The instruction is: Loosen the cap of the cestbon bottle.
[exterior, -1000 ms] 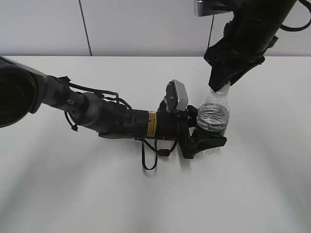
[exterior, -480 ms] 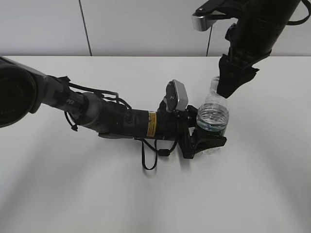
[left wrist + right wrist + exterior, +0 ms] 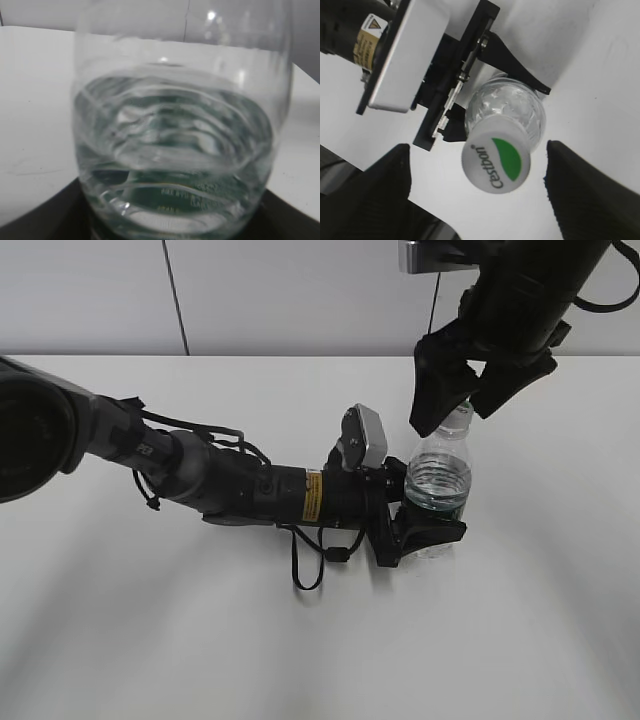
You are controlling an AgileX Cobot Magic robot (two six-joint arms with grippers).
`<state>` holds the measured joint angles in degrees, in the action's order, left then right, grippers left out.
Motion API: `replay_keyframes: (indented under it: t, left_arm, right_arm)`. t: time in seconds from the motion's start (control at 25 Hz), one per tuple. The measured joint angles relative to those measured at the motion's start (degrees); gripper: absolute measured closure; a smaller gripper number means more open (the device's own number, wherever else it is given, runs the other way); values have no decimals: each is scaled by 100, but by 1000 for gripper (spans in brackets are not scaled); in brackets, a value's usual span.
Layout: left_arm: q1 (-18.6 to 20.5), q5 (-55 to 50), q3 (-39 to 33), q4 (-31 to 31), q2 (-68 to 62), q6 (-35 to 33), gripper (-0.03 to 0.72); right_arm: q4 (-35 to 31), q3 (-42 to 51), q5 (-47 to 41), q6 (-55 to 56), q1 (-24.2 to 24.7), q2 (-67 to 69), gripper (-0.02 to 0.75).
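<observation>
The cestbon bottle [image 3: 438, 478] stands upright on the white table, clear and ribbed, partly filled with water. My left gripper [image 3: 426, 532] reaches in low from the left and is shut on the bottle's lower half. Seen from the left wrist, the bottle [image 3: 175, 135] fills the frame, with dark fingers [image 3: 35, 222] at the bottom corners. The white cap [image 3: 496, 160] with its green mark sits on the neck. My right gripper [image 3: 478, 156] hangs above it, open, with a finger on each side and clear of the cap. From outside, that right gripper [image 3: 453, 416] straddles the cap [image 3: 460, 416].
The left arm [image 3: 220, 480] lies low across the table from the left edge, with a cable loop [image 3: 305, 565] under it. The right arm [image 3: 520, 300] comes down from the upper right. A white wall with a dark seam [image 3: 175, 295] stands behind.
My right gripper's fingers have spread apart from around the cap and now stand clear of it. The bottle and the left gripper have stayed in place.
</observation>
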<state>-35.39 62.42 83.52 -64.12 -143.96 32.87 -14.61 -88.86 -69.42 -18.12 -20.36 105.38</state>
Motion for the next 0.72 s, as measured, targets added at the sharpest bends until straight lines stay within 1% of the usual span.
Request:
replay_keyframes:
  t: [0.2,0.36,0.52,0.72]
  left_arm:
    - [0,0,0,0,0,0,187]
    - [0,5,0,0,0,0,187]
    - [0,5,0,0,0,0,187]
    - [0,5,0,0,0,0,187]
  right_arm:
    - [-118,0,139,1379,0,-10,110]
    - [-74,0,376,1637,0,-10,131]
    - [-68,0,416,1667,0,-10,201]
    - [-41,0,335,1673,0,-10,309]
